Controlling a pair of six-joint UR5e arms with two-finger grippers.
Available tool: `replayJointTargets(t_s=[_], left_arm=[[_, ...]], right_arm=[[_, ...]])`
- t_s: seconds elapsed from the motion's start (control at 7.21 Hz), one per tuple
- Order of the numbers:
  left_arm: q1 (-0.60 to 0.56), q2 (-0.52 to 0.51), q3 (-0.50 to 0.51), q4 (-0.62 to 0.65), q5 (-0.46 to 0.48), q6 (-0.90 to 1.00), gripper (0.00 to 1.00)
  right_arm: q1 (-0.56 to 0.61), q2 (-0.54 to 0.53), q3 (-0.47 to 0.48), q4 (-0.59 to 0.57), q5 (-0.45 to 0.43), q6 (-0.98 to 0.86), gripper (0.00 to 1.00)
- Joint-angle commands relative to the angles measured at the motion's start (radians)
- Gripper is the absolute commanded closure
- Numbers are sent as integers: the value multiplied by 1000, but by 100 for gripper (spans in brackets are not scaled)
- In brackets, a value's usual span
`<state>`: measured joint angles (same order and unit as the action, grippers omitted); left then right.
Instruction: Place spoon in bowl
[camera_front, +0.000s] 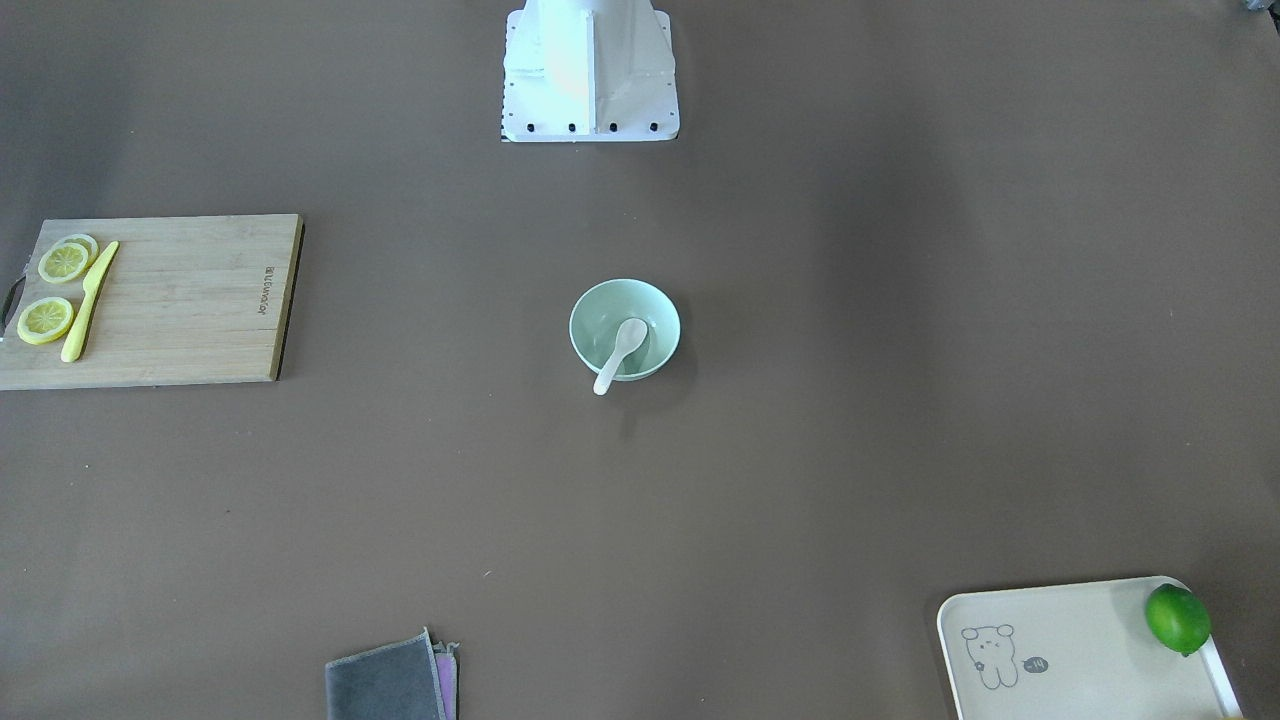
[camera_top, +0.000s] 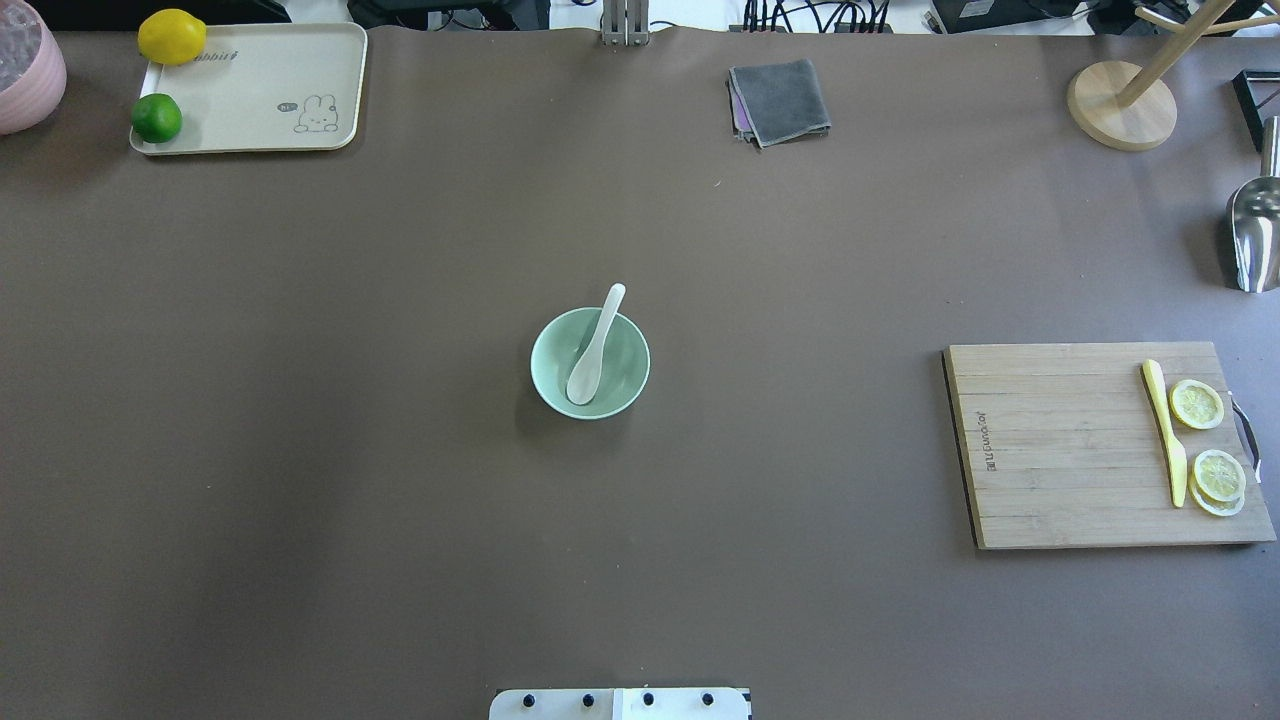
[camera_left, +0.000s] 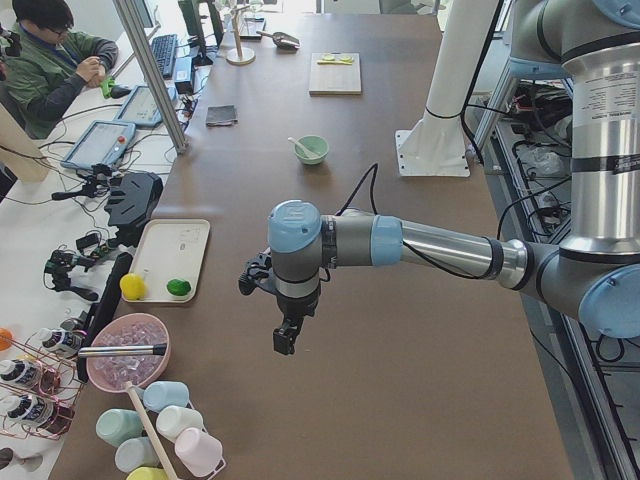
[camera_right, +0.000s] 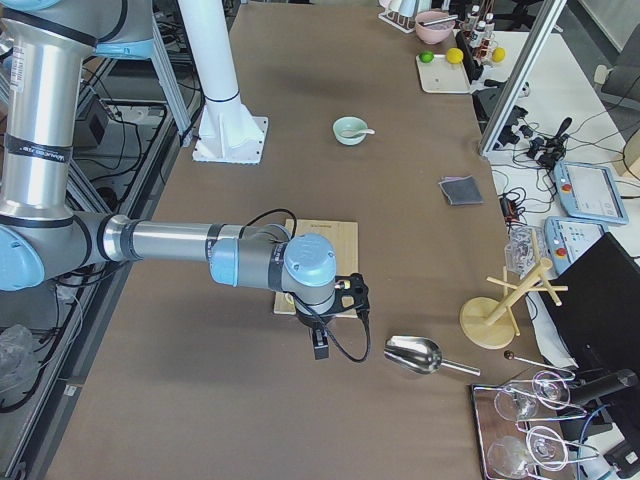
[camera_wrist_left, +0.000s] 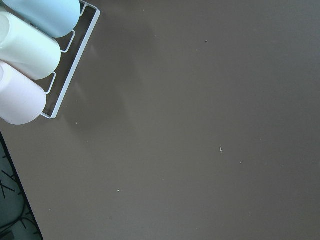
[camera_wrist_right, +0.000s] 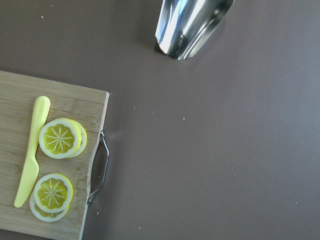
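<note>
White spoon (camera_top: 596, 345) lies in the bowl (camera_top: 556, 385), handle over its far rim, so don't nudge it; you can't tell if left gripper (camera_left: 286, 342) or right gripper (camera_right: 320, 347) is spread

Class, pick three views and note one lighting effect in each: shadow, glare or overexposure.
Overhead view: the bowl casts a soft shadow toward the lower left; front-facing view: the white base is washed out; right wrist view: the scoop shows bright streaky glare.

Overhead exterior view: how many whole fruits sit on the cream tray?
2: a yellow lemon at the far left corner of the tray, and a green lime on its left edge, nearer the robot. None seems hidden.
</note>
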<state>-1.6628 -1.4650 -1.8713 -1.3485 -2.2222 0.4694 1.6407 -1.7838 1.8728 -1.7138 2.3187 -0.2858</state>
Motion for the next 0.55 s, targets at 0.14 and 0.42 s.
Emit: replayJointTargets(t_s=[0.14, 0.42], left_arm=[[2, 0, -3, -1, -1, -2, 1], [2, 0, -5, -1, -2, -3, 1]], right_arm=[[-39, 0, 62, -96, -24, -12, 0], [-53, -3, 62, -95, -21, -13, 0]])
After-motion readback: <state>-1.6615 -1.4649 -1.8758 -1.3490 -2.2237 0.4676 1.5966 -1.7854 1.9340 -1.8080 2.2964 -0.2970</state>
